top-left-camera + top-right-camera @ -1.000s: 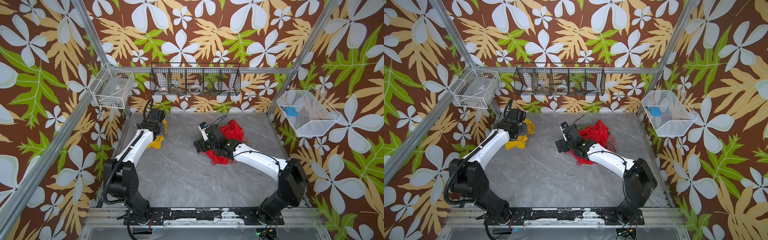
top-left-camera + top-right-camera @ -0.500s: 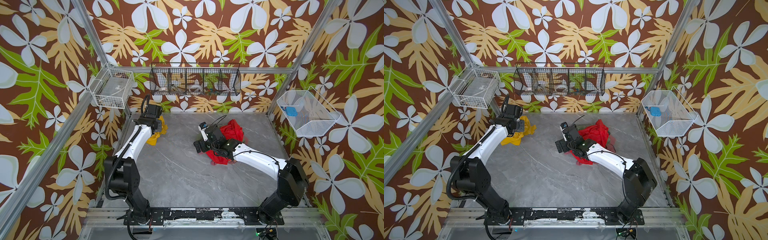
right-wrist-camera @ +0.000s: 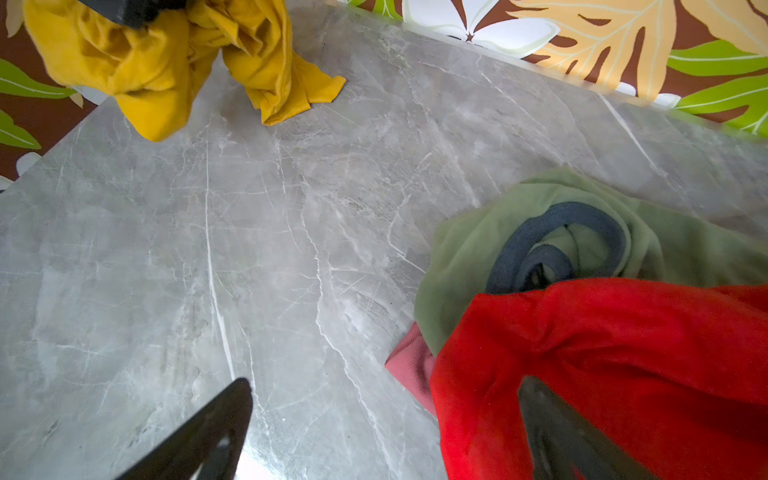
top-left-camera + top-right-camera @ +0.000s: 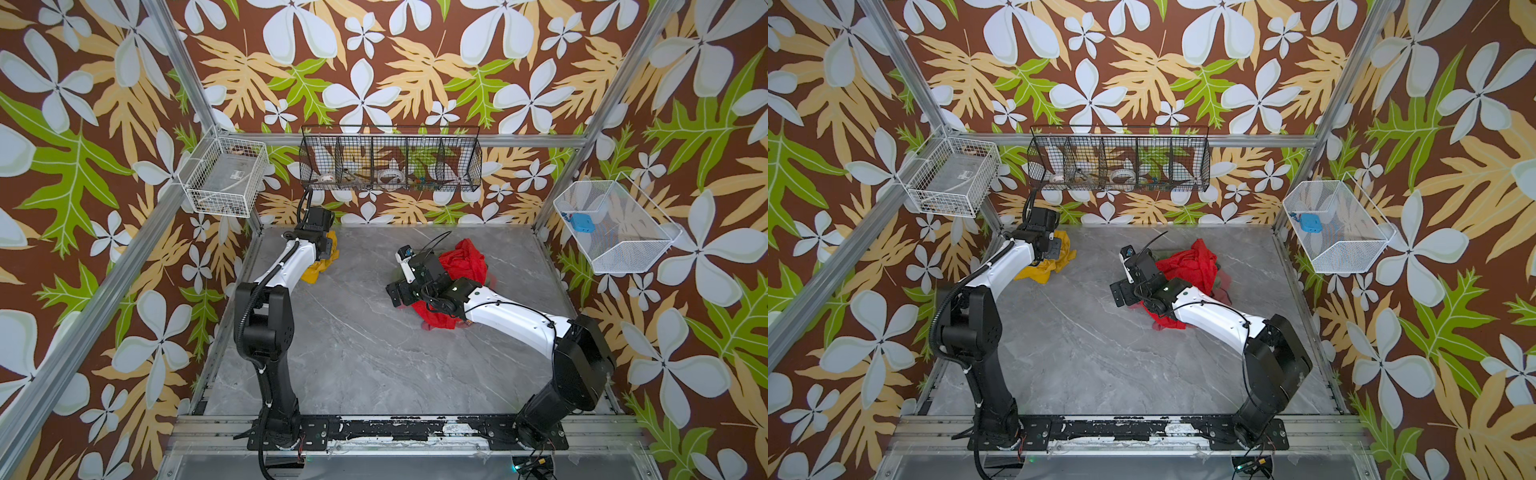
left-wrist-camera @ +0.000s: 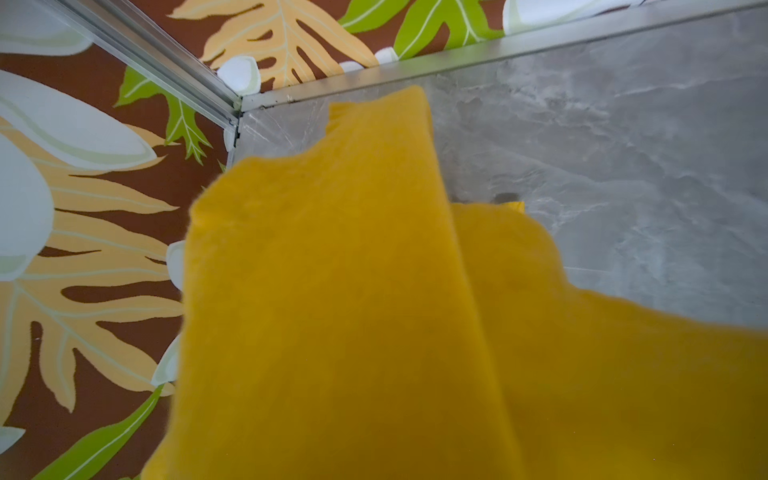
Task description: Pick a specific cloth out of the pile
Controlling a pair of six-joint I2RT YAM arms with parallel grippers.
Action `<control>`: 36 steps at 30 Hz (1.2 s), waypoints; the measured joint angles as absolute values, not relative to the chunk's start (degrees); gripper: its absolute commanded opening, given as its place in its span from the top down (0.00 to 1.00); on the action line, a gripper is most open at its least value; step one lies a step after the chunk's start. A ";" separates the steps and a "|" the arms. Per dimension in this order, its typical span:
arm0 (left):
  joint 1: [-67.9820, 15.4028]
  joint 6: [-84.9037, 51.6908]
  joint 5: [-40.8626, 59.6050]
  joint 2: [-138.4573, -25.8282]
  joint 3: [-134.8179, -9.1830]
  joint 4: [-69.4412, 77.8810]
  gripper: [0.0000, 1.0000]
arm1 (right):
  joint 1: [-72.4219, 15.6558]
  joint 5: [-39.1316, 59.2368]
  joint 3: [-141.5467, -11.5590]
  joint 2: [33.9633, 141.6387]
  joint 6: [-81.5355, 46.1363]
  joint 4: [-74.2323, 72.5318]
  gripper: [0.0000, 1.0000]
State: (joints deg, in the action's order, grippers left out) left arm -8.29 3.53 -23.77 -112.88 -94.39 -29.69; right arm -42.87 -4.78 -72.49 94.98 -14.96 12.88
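The cloth is clamped in the left jaws at the counter's far left, well apart from the pile. Right jaws are held apart, empty, at the pile's edge. Soft, light, floppy stuff (drapes, probably), so a bunched fold is best pinched.

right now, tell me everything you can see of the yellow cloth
The cloth is a plain mustard-yellow piece of soft, slightly fuzzy fabric, crumpled into folds. The left gripper pinches its top, so it hangs bunched, one flat corner trailing onto the grey marbled table. In both top views it sits near the table's far left corner, well apart from the pile.
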 measured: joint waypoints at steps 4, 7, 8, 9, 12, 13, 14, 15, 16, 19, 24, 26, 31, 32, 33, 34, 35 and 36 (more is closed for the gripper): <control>-8.29 3.51 -24.62 -115.83 -95.48 -28.27 1.00 | -42.87 -4.69 -72.38 94.98 -14.96 12.91 0.00; -8.29 3.49 -25.21 -118.30 -97.01 -26.87 1.00 | -42.87 -4.67 -72.23 94.98 -14.96 13.06 0.00; -8.29 3.49 -25.50 -119.20 -97.65 -26.52 1.00 | -42.87 -4.64 -72.20 94.98 -14.96 13.15 0.00; -8.29 3.49 -25.78 -120.18 -98.30 -26.04 1.00 | -42.87 -4.58 -72.12 94.98 -14.96 13.17 0.00; -8.29 4.03 -26.76 -122.23 -99.00 -24.01 1.00 | -42.87 -4.47 -71.83 94.98 -14.96 13.26 0.00; -8.29 4.67 -26.87 -122.80 -98.94 -23.20 1.00 | -42.87 -4.47 -71.70 94.98 -14.96 13.28 0.00; -8.29 4.73 -27.00 -123.28 -98.74 -22.48 1.00 | -42.87 -4.47 -71.61 94.98 -14.96 13.30 0.00; -8.29 5.02 -27.11 -123.76 -98.48 -21.78 1.00 | -42.87 -4.47 -71.55 94.98 -14.96 13.34 0.00; -8.29 5.69 -27.16 -124.36 -98.24 -21.21 1.00 | -42.87 -4.49 -71.44 94.94 -14.96 13.32 0.00; -8.29 6.55 -27.11 -125.80 -97.78 -19.92 0.99 | -42.87 -4.58 -71.16 94.45 -14.81 13.39 0.00; -8.40 8.03 -26.74 -127.46 -96.55 -19.14 0.78 | -42.87 -4.86 -71.13 93.54 -13.93 13.52 0.00; -8.58 8.84 -26.70 -127.61 -95.90 -18.79 0.60 | -42.87 -4.97 -70.96 93.03 -13.26 13.52 0.00; -8.78 8.25 -26.46 -127.61 -94.83 -17.76 0.28 | -42.74 -6.13 -70.32 91.48 -12.29 13.54 0.00; -8.80 7.92 -26.41 -127.59 -94.74 -17.54 0.23 | -42.54 -6.26 -70.13 91.18 -11.75 13.54 0.00; -8.80 7.70 -26.22 -127.39 -94.52 -17.30 0.17 | -42.26 -6.33 -69.82 90.78 -11.73 13.52 0.01; -8.80 7.66 -26.09 -127.04 -94.28 -17.32 0.13 | -41.93 -6.44 -69.47 90.30 -11.68 13.54 0.00; -8.80 7.51 -25.91 -126.39 -93.86 -17.43 0.11 | -41.36 -6.61 -69.01 89.56 -11.53 13.61 0.00; -8.80 7.27 -25.71 -125.54 -93.43 -17.45 0.09 | -40.84 -6.76 -68.64 88.88 -11.44 13.63 0.00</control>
State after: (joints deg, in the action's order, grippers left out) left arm -8.80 7.27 -25.71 -125.54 -93.43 -17.45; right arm -40.84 -6.76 -68.64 88.88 -11.44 13.63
